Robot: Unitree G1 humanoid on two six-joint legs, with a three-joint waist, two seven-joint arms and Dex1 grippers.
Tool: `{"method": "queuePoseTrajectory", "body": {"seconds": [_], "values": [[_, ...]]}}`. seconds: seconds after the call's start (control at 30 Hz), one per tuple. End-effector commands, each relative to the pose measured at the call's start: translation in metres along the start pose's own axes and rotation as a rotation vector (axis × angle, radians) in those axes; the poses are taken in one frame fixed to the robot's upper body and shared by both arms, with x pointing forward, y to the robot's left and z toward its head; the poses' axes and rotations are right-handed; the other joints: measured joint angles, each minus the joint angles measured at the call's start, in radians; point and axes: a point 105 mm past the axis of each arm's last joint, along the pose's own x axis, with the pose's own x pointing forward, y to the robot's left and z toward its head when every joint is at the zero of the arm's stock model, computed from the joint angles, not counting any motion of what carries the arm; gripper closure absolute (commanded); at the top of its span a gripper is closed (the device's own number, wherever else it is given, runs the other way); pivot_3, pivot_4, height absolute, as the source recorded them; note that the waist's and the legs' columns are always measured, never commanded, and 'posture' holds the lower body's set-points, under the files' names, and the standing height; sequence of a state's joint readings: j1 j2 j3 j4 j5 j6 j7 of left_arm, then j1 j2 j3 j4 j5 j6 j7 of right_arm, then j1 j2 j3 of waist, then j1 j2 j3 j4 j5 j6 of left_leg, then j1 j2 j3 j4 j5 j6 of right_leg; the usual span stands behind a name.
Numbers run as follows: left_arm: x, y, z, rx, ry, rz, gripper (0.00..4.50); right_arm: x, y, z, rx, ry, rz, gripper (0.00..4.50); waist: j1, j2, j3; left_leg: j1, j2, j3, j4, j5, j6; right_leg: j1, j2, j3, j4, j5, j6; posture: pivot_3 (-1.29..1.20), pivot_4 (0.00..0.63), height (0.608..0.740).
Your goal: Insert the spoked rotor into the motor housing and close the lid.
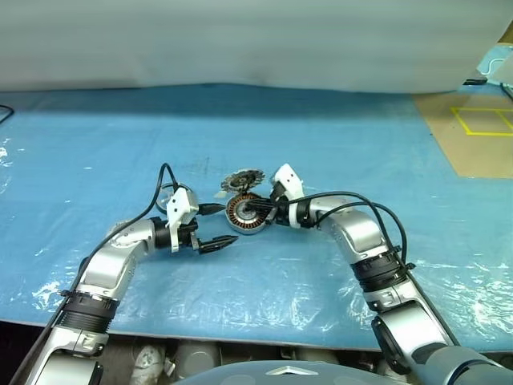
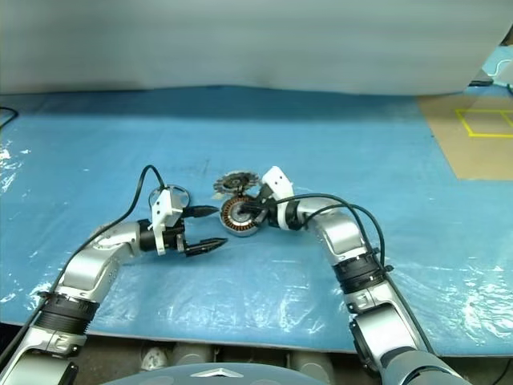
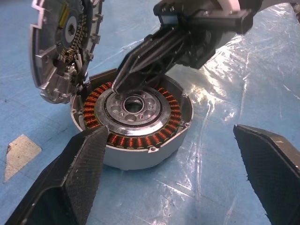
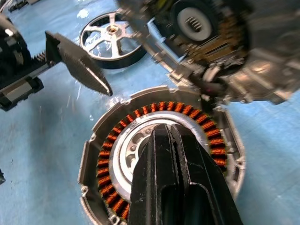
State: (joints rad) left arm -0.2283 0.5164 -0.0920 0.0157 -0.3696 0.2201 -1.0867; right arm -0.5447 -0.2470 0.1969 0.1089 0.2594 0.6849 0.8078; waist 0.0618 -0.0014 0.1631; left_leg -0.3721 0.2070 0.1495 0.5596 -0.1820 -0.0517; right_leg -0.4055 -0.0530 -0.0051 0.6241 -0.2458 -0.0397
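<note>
Two grippers at round silver motor housing with copper windings on blue bench. Right gripper pressed together, tip on housing centre. Left gripper spread wide, empty. Thin silver spoked rotor lies beside housing; ribbed silver lid leans tilted on housing rim. Best: clear right gripper, fetch rotor, lower centred.

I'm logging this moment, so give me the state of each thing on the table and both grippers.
motor housing: open, upright, windings exposed, no rotor inside.
lid: off, tilted on edge against the housing rim.
spoked rotor: flat on the table, apart from the housing.
left gripper: open, empty.
right gripper: shut, tip over the housing's centre.
</note>
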Motion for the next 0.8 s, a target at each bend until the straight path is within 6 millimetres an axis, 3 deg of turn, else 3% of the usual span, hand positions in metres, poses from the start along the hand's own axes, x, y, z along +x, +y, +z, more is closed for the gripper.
{"method": "queuePoseTrajectory", "body": {"seconds": [0.03,0.37,0.57,0.67,0.8], "values": [[0.001,-0.001,0.010,0.035,-0.016,-0.010,0.00,-0.001,0.002,0.013,-0.026,-0.025,0.008,4.47,0.001,0.000,0.000,0.000,0.000,0.000,-0.001,0.000,0.000,0.000,0.000,0.000,0.000,0.000,0.000,0.00,0.150,0.740],[0.001,0.000,0.009,0.032,-0.016,-0.009,0.00,0.002,0.007,-0.032,-0.224,0.159,0.009,4.47,0.005,0.000,0.000,0.002,0.000,0.000,-0.002,0.000,0.000,0.002,-0.001,-0.001,-0.001,-0.002,-0.003,0.00,0.150,0.740],[0.000,-0.001,0.008,0.029,-0.014,-0.009,0.00,-0.003,-0.015,-0.068,-0.433,0.329,-0.086,4.47,0.003,0.000,0.000,0.006,0.000,0.000,-0.002,0.000,0.000,0.005,-0.001,0.000,-0.001,-0.002,-0.003,0.00,0.150,0.740],[0.001,-0.002,0.008,0.029,-0.015,-0.011,0.00,-0.003,-0.012,-0.067,-0.436,0.312,-0.063,4.47,0.004,0.000,0.000,0.011,0.000,0.000,-0.002,0.000,0.000,0.010,-0.001,0.001,-0.001,-0.002,-0.003,0.00,0.150,0.740],[0.002,-0.001,0.008,0.030,-0.016,-0.011,0.00,-0.001,-0.004,-0.045,-0.342,0.206,-0.028,4.47,0.007,0.000,0.000,0.019,0.000,0.001,-0.002,-0.001,0.000,0.017,-0.002,0.002,-0.002,-0.003,-0.003,0.00,0.150,0.740]]}}
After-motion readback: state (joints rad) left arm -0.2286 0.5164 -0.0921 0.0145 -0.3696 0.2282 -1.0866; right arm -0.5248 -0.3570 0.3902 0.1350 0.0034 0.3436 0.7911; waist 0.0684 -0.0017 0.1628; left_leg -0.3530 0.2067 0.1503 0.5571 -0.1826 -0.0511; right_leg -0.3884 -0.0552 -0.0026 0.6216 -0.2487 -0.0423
